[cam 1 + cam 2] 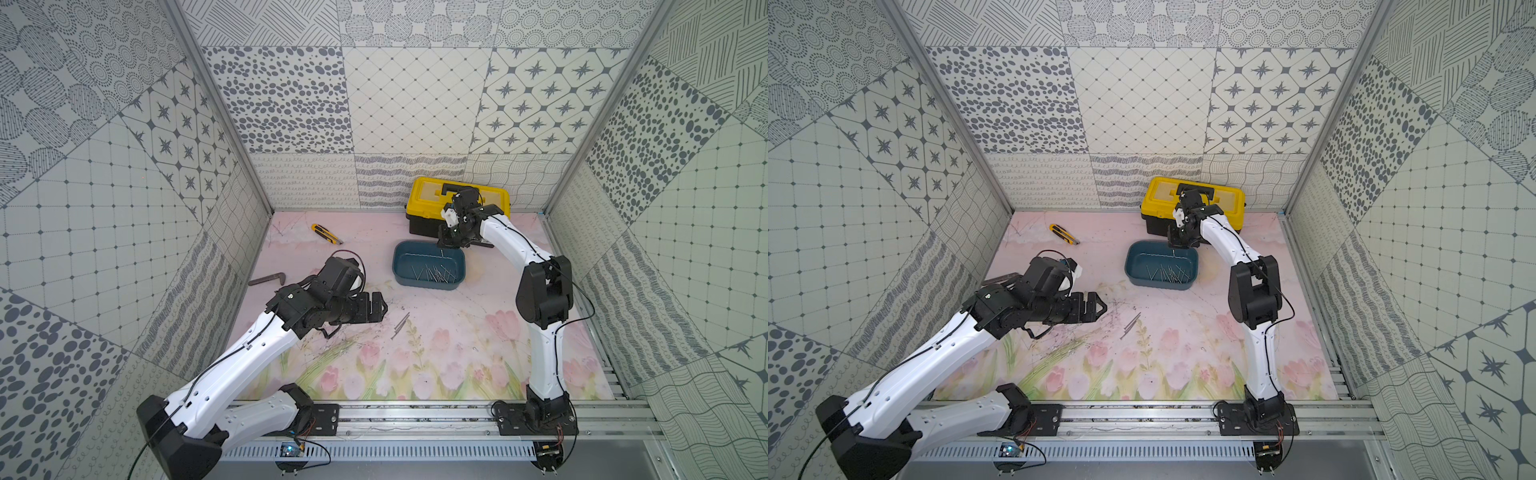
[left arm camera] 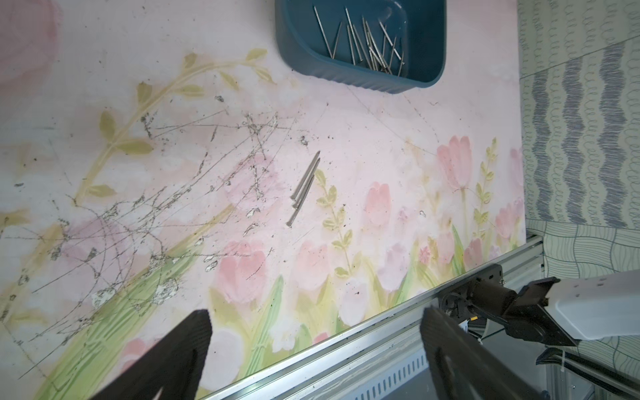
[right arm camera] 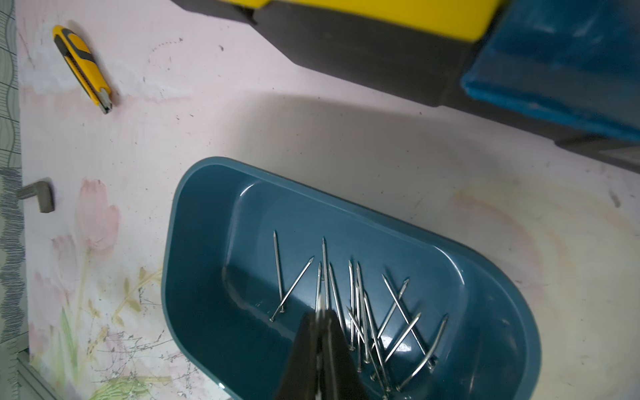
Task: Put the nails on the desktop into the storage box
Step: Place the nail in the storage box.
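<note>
Pink tulip desktop (image 1: 457,353): one nail carried over the box, three lying loose.

The right gripper (image 1: 443,245) is closed on a nail (image 1: 442,252), which is hung upright just inside the far rim of the box (image 1: 428,286), where a dozen or so nails (image 3: 360,304) are heaped. The left gripper (image 1: 380,308) is held wide and empty, high over the desktop. Three loose nails (image 2: 304,187) are laid side by side just ahead of it, well apart from the right arm. Their long axis is run diagonally, heads toward the rail (image 2: 346,343), points toward the box. They are judged best taken by the left arm, jaws set across that axis.
</note>
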